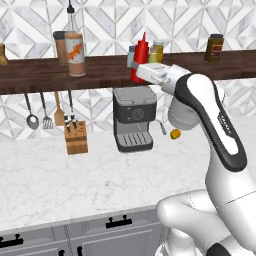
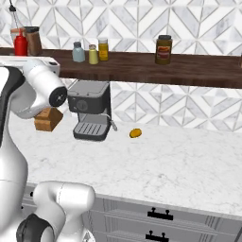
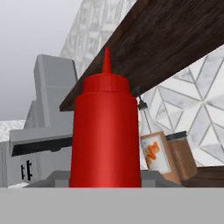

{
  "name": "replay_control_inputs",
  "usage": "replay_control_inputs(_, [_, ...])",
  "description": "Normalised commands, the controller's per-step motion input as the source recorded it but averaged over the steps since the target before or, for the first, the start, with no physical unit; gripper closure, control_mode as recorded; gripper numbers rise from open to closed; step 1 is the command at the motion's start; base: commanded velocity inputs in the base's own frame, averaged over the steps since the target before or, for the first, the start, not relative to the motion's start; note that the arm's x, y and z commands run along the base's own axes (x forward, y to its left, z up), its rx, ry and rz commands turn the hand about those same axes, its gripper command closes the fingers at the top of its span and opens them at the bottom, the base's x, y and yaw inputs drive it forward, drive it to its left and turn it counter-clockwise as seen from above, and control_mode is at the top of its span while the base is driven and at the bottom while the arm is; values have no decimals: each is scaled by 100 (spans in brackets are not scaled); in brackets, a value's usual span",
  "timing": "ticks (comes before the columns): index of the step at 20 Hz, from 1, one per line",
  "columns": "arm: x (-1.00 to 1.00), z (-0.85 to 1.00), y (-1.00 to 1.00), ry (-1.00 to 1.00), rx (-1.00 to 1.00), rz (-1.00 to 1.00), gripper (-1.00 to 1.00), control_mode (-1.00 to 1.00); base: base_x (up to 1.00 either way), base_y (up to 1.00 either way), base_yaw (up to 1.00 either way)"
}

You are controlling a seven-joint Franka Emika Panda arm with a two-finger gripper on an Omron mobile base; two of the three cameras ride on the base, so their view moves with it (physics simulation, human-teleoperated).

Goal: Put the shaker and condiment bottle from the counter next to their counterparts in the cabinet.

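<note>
Condiment bottle [image 1: 140,60] | upright at cabinet [image 1: 40,75] front edge, your gripper [image 1: 136,70] clamps its base | shaker [image 2: 93,55] shelved beside blue-grey shaker [image 2: 78,52] | orange-labelled bottle [image 1: 75,52] well left

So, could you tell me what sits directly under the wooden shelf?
Below the shelf hang utensils; a knife block and coffee machine stand on the counter. The arm is to the machine's right in the left base view.

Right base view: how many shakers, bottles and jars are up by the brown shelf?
Shakers: 2 (pale blue-grey shaker, yellow-olive shaker)
Bottles: 2 (red squeeze bottle, tall orange-labelled bottle)
Jars: 3 (deep yellow jar, brown jar, dark yellow-labelled jar)
Total: 7
</note>
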Motion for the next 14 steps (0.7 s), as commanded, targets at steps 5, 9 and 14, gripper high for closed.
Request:
replay_control_inputs(5, [9,-4,0,0,2,5,100,-100,0,0,0])
replay_control_inputs(9, [0,-1,4,0,-1,2,100,-100,0,0,0])
replay_control_inputs(14, [7,0,22,0,-8,0,100,-100,0,0,0])
